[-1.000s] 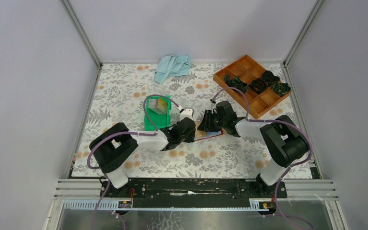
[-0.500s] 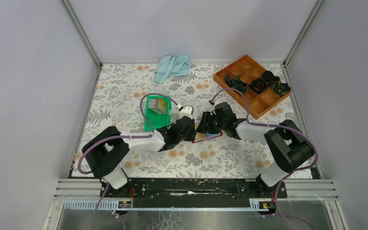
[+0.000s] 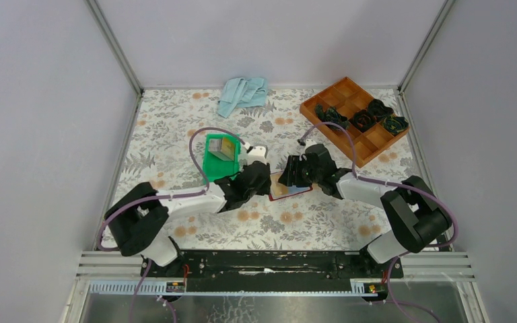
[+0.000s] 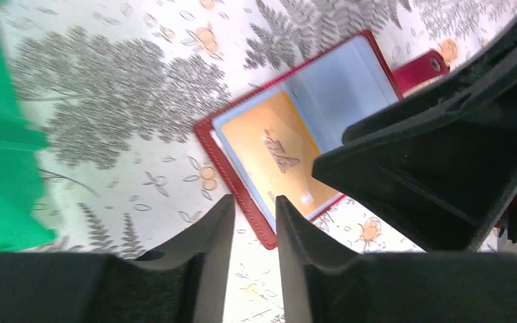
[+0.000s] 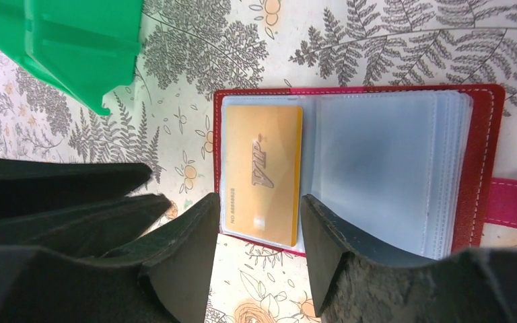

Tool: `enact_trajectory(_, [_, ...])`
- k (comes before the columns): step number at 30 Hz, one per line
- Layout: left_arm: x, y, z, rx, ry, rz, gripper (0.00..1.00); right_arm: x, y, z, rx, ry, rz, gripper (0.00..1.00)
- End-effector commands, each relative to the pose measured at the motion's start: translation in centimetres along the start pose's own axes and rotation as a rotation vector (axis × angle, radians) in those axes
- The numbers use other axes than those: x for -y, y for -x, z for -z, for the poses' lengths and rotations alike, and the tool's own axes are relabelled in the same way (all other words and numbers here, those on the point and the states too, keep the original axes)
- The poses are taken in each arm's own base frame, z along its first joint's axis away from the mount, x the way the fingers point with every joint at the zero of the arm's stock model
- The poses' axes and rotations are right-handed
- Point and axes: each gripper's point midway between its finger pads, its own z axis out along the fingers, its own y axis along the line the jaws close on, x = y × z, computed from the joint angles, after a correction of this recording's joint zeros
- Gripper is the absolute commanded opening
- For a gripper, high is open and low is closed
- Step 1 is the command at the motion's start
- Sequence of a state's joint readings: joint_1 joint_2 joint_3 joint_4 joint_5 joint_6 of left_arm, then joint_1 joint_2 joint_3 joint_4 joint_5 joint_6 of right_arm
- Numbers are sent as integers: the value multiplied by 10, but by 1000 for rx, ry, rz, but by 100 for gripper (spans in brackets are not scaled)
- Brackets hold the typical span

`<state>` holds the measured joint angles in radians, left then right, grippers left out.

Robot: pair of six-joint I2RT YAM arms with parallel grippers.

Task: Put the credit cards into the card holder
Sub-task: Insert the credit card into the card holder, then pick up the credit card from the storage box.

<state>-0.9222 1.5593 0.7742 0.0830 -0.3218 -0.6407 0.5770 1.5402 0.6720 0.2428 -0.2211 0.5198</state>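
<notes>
The dark red card holder [image 3: 301, 189] lies open on the floral table between both grippers. A gold card [image 3: 283, 191] sits in its left clear pocket. The right wrist view shows the holder [image 5: 474, 168] and the card [image 5: 262, 171] plainly, and the left wrist view shows the holder [image 4: 232, 165] and the card [image 4: 269, 158] too. My left gripper [image 4: 254, 215] is slightly open and empty just off the holder's corner. My right gripper [image 5: 252, 232] is open and empty at the card's near edge. More cards [image 3: 225, 148] stand in the green bin [image 3: 213, 168].
An orange compartment tray [image 3: 377, 142] holding dark items sits at the back right. A pale blue cloth [image 3: 244, 94] lies at the back centre. The green bin's corner [image 5: 67, 40] is close to the left of the holder. The two grippers nearly touch.
The right gripper has opened a little wider at the holder, which now lies open with the gold card showing. The left arm has risen a little beside the holder.
</notes>
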Motion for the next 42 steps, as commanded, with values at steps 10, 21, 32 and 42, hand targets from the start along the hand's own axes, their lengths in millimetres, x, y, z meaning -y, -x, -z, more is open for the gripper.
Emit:
enact_trajectory(10, [-66, 127, 43, 207, 293, 25, 63, -12, 22, 4, 77, 25, 69, 55])
enact_trajectory(21, [-141, 176, 30, 134, 457, 49, 62, -17, 21, -1, 67, 60, 77, 55])
enact_trajectory(32, [-171, 153, 6, -6, 523, 10, 61, -15, 19, -4, 56, 61, 83, 55])
enact_trajectory(42, [-182, 145, -6, -43, 528, 7, 60, -14, 20, -6, 55, 58, 86, 55])
